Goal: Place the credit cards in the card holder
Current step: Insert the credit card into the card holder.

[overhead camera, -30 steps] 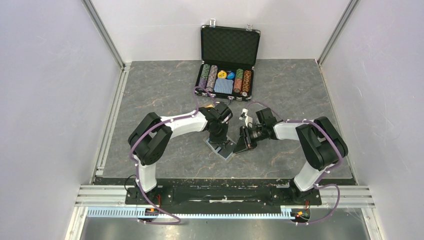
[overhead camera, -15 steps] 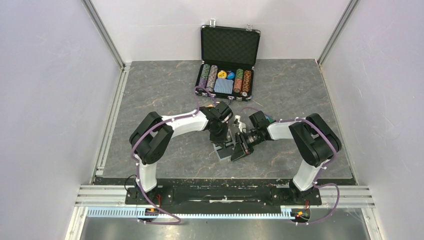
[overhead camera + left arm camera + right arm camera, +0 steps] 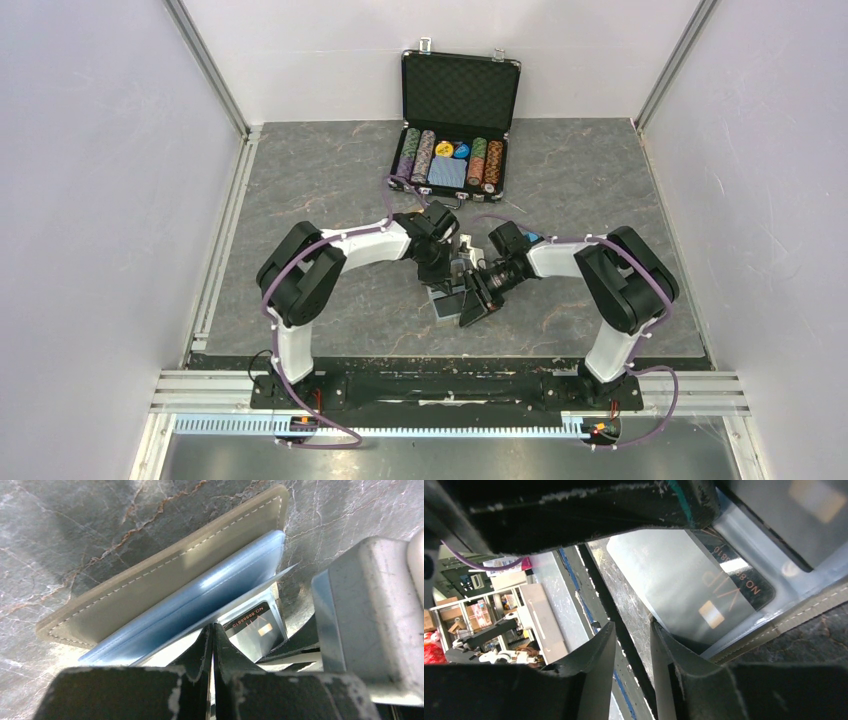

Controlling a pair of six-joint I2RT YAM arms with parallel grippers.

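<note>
Black card lies partly inside the card holder, just ahead of parted right jaws; left jaws clamp its clear flap.

Occlusion notes, both views
From above, wallet mostly buried under left gripper and right gripper; markings on chips in the case too small to read. Black card: lower part hidden behind left fingers, number only partly legible.
</note>
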